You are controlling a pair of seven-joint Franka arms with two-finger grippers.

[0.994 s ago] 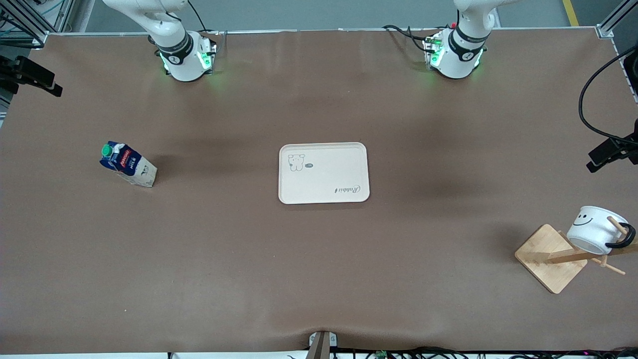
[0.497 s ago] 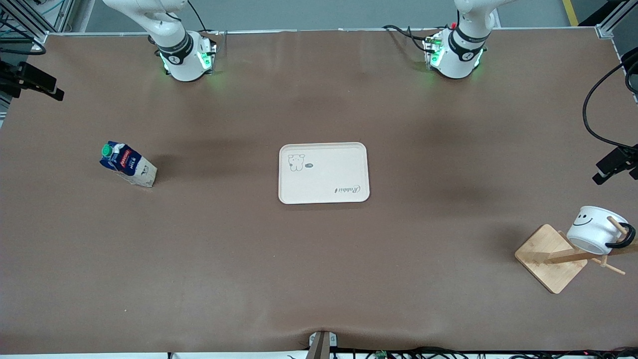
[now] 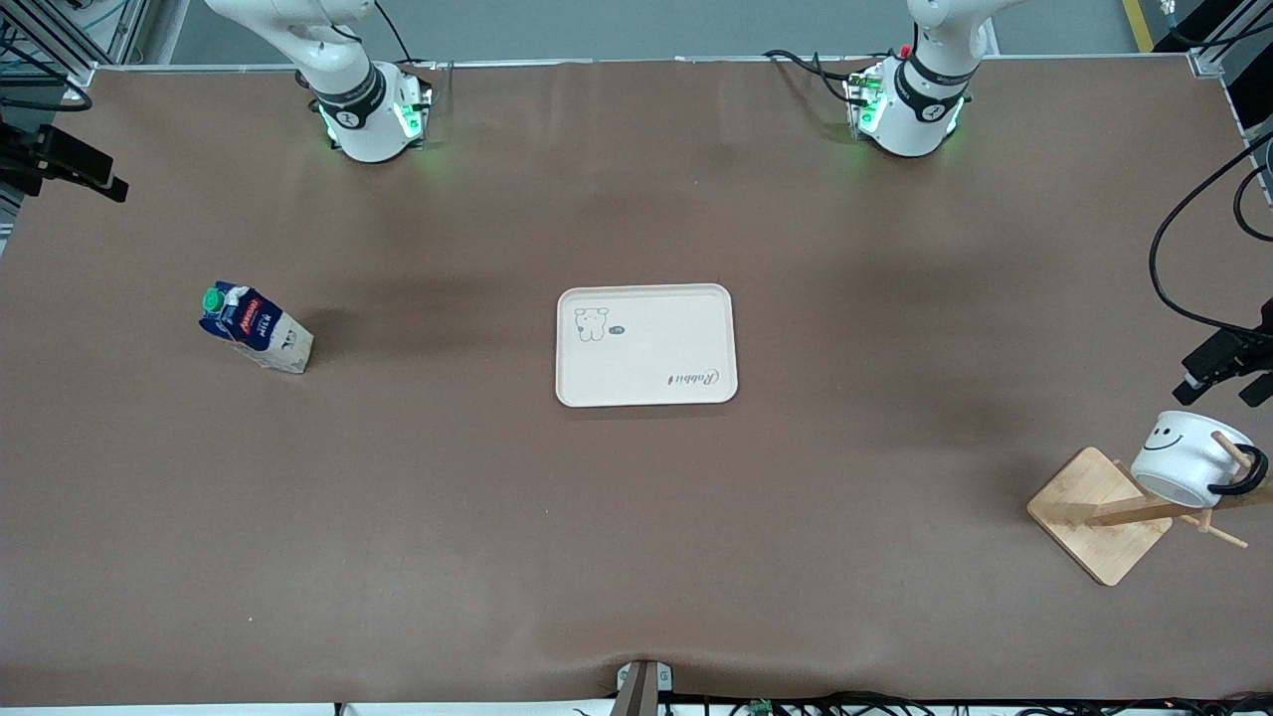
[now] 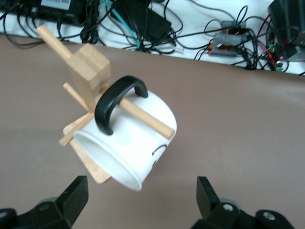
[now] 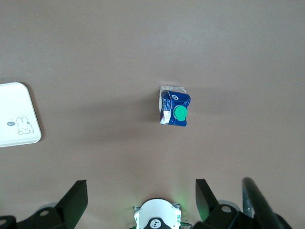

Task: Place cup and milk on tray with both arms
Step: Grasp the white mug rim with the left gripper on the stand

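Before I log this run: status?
Left gripper open by cup on rack. Right gripper open above milk. Tray bare.

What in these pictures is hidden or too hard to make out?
- Both arms, front view: upper parts cut off by the top edge.
- Right claw: open in its wrist view; partly out of the front view.
- Milk label: too small to read.
- Cup face, left wrist view: mostly turned away; its inside is partly hidden too.
- Left claw: open.

Wide table (image 3: 636,557) under brown matte covering, faint soft shadows across it. Grey floor (image 3: 646,25) past table's top edge, yellow line (image 3: 1137,22) near corner. Aluminium frame posts (image 3: 1215,50) at corners. Tangled black cables (image 4: 157,24) along white edge.
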